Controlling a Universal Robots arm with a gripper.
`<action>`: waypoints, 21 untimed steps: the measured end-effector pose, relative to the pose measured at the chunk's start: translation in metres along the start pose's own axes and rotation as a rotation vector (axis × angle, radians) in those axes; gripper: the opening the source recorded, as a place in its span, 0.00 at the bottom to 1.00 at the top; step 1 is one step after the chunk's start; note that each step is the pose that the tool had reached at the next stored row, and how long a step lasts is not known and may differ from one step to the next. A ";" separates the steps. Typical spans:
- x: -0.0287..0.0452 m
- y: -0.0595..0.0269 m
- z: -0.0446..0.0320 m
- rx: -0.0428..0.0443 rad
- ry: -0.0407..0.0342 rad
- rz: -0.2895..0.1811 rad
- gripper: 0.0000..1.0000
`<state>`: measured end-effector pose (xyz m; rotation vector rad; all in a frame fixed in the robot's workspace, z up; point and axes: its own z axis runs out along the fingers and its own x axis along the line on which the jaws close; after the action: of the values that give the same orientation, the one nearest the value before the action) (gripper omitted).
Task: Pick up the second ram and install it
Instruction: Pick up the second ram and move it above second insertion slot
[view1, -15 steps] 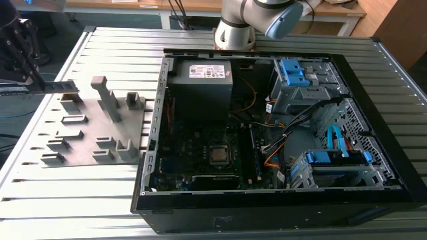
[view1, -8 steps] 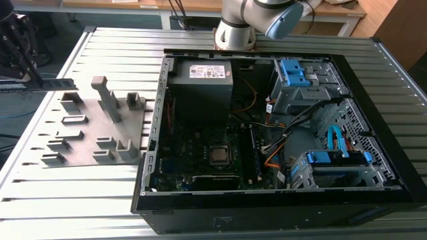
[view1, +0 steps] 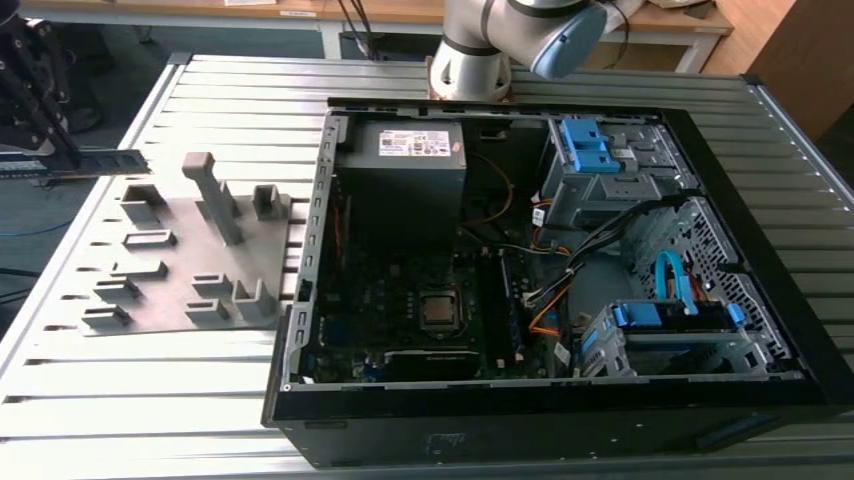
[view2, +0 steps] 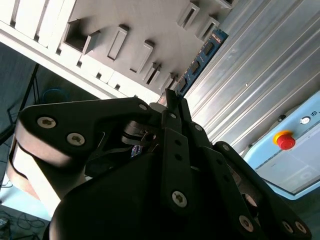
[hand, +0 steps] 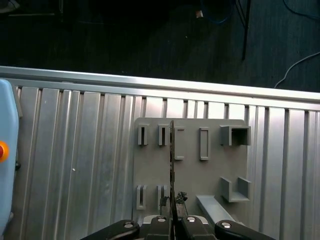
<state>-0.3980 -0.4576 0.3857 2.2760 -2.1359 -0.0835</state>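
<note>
**Second ram in the claw, out of the tray, not yet in the computer**

The second ram (view2: 202, 60) is held in the air high above the grey holder tray (hand: 200, 177). In the first wrist view it is seen on its edge, as a thin dark line that runs over the tray between the slotted blocks. In the exterior view it lies level, above the tray's corner on the exterior view's left, and no block seems to touch it.

The gripper (view2: 171, 99) has its two fingers pressed together near the middle of the board. The blue part with the small black chips sticks out free beyond the fingertips.

The open computer case (view1: 534, 420) stands on the ribbed table (view1: 160, 400), beside the tray on the exterior view's right and well apart from the ram. The motherboard (view1: 400, 280) lies inside it.

I judge the picking part as done, because the ram is gripped and clear of the tray. The carrying to the case and the pressing into a slot are left. Which slot is free, I cannot tell.
</note>
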 end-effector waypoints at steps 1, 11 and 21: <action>0.0000 0.0001 -0.0009 0.0001 -0.0001 0.000 0.14; -0.0003 0.0005 -0.0106 0.0000 0.0000 0.000 0.14; -0.0006 0.0012 -0.0233 0.0001 -0.0001 0.000 0.14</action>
<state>-0.3980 -0.4576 0.4090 2.2761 -2.1360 -0.0835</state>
